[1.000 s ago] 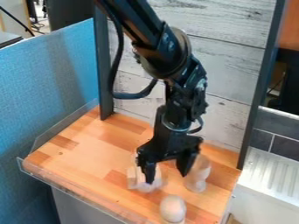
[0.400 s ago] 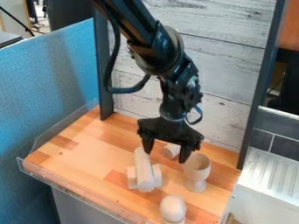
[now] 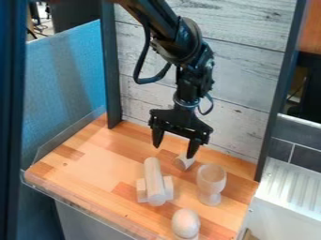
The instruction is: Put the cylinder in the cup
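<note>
We list: one black hand, wide open, gripping nothing, above the desk; one long wooden cylinder, lying left of the cup, outside it; one cup, upright, right; one egg-shaped piece, near.

A nearby camera looks slantwise down on the worktop, facing the planks.
</note>
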You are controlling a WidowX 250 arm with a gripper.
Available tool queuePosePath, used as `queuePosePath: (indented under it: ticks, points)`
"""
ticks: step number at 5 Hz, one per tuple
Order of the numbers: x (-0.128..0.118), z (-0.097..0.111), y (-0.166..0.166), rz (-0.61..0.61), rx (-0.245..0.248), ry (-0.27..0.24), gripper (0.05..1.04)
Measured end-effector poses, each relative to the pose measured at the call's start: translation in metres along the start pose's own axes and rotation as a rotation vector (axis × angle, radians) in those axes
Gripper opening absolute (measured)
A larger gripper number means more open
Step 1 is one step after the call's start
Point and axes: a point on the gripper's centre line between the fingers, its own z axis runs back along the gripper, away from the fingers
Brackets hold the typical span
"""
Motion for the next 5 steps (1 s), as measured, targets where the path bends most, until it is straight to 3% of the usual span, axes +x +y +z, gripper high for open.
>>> queuePosePath:
  ticks: [1, 2, 5]
  points:
    - [0.008, -0.015, 0.004, -0.053, 0.007, 0.049, 1.0]
    - [0.01, -0.018, 0.004, -0.123, 0.001, 0.022, 1.0]
    - [0.01, -0.043, 0.002, -0.198, -0.132, 0.044, 1.0]
